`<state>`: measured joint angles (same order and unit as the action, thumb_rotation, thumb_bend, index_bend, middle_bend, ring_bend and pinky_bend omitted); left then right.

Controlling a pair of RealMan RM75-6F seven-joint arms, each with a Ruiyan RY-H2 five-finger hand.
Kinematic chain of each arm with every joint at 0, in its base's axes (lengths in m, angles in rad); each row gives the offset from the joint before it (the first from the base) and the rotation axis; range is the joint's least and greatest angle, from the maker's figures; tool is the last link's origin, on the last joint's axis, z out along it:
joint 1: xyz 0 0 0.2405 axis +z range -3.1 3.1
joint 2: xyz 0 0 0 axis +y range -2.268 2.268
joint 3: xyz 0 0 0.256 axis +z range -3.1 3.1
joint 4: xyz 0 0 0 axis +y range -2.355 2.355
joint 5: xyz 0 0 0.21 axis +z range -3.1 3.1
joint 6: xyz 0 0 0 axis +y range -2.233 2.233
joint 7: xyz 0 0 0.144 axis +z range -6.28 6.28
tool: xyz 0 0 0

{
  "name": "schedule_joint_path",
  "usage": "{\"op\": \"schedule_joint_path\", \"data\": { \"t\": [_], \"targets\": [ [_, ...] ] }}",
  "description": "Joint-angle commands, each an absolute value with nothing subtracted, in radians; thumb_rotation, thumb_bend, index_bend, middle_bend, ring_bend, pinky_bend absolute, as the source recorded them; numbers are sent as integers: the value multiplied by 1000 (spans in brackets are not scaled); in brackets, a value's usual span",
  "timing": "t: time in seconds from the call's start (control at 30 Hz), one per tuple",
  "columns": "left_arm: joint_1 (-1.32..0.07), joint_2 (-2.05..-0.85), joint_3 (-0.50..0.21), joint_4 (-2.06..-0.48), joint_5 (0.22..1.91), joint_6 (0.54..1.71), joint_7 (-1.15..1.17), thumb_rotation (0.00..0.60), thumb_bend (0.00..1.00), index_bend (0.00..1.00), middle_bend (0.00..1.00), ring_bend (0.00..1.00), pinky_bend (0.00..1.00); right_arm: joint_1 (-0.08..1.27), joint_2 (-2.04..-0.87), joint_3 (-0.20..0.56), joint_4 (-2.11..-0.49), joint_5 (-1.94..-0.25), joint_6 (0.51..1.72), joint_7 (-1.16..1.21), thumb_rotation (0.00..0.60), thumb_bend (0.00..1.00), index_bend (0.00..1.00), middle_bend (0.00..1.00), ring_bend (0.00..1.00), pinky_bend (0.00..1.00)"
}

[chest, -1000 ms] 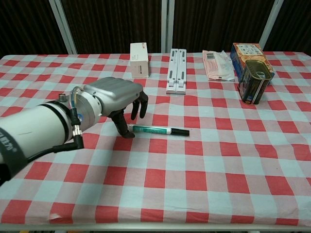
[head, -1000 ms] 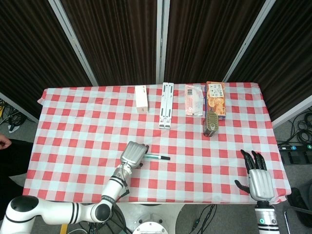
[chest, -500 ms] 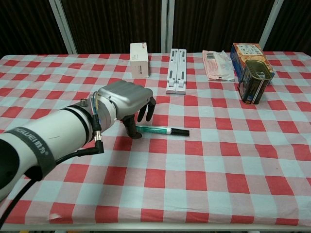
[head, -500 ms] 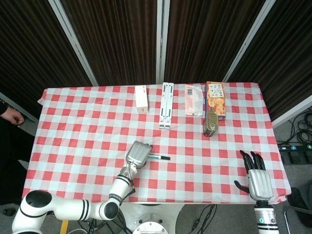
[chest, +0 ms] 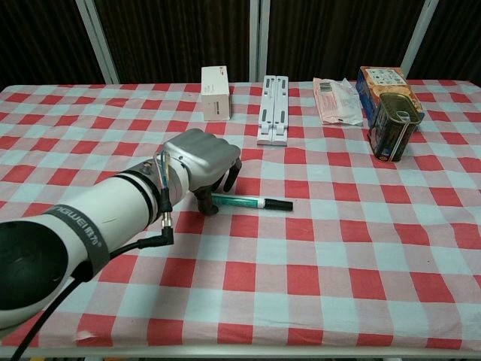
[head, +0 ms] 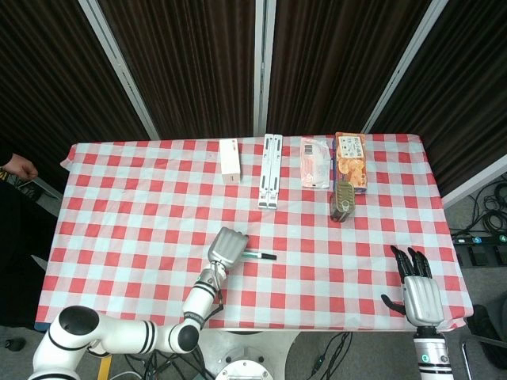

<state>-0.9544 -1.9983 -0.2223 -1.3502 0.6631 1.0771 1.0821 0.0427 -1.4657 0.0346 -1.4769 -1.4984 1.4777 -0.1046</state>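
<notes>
A green-and-white pen (chest: 252,201) with a black cap lies flat on the checked tablecloth (chest: 338,248). My left hand (chest: 203,162) arches over the pen's left end. Its thumb tip rests on the cloth beside that end, and its fingers curve down just behind the pen without closing on it. From the head view the left hand (head: 228,247) covers the left end of the pen (head: 260,256). My right hand (head: 418,289) shows only in the head view, at the table's front right edge, fingers spread and holding nothing.
Along the far edge stand a white carton (chest: 215,103), a white folding stand (chest: 273,109), a pink packet (chest: 337,100) and an orange box (chest: 379,81). A dark tin can (chest: 394,126) stands in front of the box. A person's arm (head: 16,168) shows at the far left.
My left hand has shifted right along the cloth, over the pen's left end, and its fingers have curled further down. The pen and my right hand have stayed put.
</notes>
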Motion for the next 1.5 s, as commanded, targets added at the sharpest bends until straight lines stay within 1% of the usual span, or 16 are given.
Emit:
{"op": "schedule_joint_path", "data": {
  "t": [0.03, 0.43, 0.63, 0.93, 1.13, 1.23, 1.27, 1.37, 1.43, 1.5],
  "targets": [
    [-960, -2001, -223, -1342, 653, 1076, 1083, 600, 267, 472, 491, 843, 836, 43, -1466, 34, -1477, -1499, 1478, -105, 600, 0, 31, 137, 0, 0],
    [-967, -2002, -213, -1338, 631, 1084, 1081, 600, 363, 511, 527, 855, 841, 45, -1469, 37, -1472, -1491, 1472, -101, 600, 0, 31, 137, 0, 0],
    [-963, -1992, -215, -1375, 627, 1100, 1072, 600, 395, 532, 548, 862, 847, 49, -1467, 41, -1475, -1485, 1466, -101, 600, 0, 31, 137, 0, 0],
    [-947, -1973, -220, -1405, 661, 1108, 998, 600, 416, 548, 564, 872, 849, 51, -1467, 38, -1480, -1488, 1465, -108, 600, 0, 31, 138, 0, 0],
    [-930, -1943, -224, -1443, 721, 1114, 923, 600, 416, 550, 567, 875, 849, 67, -1466, 45, -1494, -1508, 1465, -125, 600, 0, 36, 152, 0, 0],
    [-930, -1929, -226, -1462, 745, 1110, 902, 600, 416, 551, 568, 875, 849, 89, -1469, 58, -1504, -1527, 1462, -150, 600, 0, 83, 191, 0, 1],
    [-931, -1924, -226, -1467, 754, 1109, 897, 600, 416, 552, 569, 875, 849, 102, -1470, 66, -1512, -1534, 1459, -161, 600, 0, 114, 213, 0, 6],
    [-939, -1918, -231, -1476, 758, 1104, 898, 600, 416, 553, 572, 875, 849, 142, -1473, 95, -1531, -1551, 1444, -200, 600, 5, 188, 239, 2, 32],
    [-946, -1915, -234, -1481, 754, 1101, 903, 600, 416, 554, 573, 875, 849, 171, -1480, 117, -1543, -1555, 1427, -228, 600, 24, 240, 258, 17, 48],
    [-953, -1913, -239, -1488, 750, 1100, 909, 600, 416, 554, 573, 875, 848, 211, -1496, 141, -1552, -1551, 1392, -248, 600, 55, 300, 297, 48, 76]
  ]
}}
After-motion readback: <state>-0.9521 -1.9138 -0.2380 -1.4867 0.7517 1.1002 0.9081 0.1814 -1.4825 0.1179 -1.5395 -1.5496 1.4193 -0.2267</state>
